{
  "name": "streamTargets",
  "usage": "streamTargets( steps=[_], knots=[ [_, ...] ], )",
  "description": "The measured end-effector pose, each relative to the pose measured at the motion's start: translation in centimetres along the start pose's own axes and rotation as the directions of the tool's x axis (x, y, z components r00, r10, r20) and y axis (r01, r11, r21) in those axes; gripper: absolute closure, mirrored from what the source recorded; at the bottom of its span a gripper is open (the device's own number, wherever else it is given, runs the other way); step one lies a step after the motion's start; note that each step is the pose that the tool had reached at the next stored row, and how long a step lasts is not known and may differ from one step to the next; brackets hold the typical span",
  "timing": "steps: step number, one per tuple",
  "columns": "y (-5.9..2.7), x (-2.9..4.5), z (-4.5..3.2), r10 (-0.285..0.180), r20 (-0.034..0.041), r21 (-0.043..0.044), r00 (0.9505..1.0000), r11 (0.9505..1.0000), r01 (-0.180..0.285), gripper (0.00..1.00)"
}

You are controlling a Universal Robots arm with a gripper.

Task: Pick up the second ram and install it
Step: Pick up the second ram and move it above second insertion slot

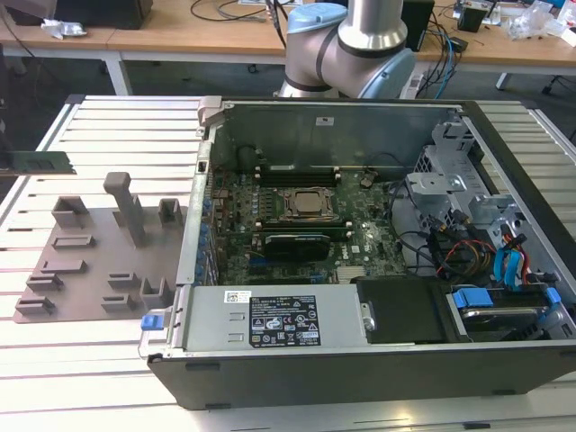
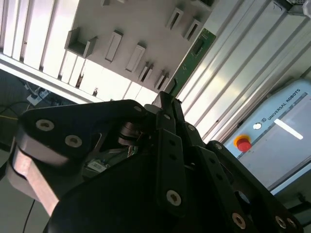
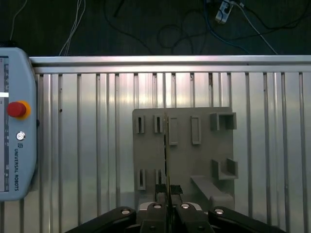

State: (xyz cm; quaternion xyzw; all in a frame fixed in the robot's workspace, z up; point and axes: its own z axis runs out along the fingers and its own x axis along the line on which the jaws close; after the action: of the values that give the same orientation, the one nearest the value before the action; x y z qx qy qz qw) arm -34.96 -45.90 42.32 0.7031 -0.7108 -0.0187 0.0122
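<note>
The long, thin green second ram (image 1: 40, 163) is clamped edge-on in the clenched tool (image 3: 167, 190) and held in the air over the grey fixture plate (image 3: 194, 160), well apart from the open black computer case (image 1: 360, 378). A green motherboard (image 1: 369, 238) is housed in the case, and a white printed label (image 1: 283, 328) is carried on its metal cover. Bare slatted aluminium worktop (image 1: 90, 360) is left around the plate.

Computer case (image 1: 360, 373) beside fixture plate (image 1: 94, 261)

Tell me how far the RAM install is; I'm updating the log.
Done: the gripper is shut on the second ram, held near the grey fixture plate. In hand: the stick itself. Left: it is not yet in the motherboard inside the open computer case.
</note>
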Motion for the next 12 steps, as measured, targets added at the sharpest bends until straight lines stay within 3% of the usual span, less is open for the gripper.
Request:
streamTargets(
  steps=[3, 5, 6, 12],
  knots=[
    [-2.18, -0.02, -0.09, 0.000, -0.0001, 0.0001, 1.0000, 1.0000, 0.000, 0.87],
    [-2.95, -0.03, -0.13, 0.000, -0.0002, 0.0001, 1.0000, 1.0000, 0.000, 0.87],
    [-3.76, -0.04, -0.16, 0.000, -0.0002, 0.0001, 1.0000, 1.0000, 0.000, 0.87],
    [-6.30, -0.06, -0.27, 0.000, -0.0002, 0.0000, 1.0000, 1.0000, 0.000, 0.87]
  ],
)
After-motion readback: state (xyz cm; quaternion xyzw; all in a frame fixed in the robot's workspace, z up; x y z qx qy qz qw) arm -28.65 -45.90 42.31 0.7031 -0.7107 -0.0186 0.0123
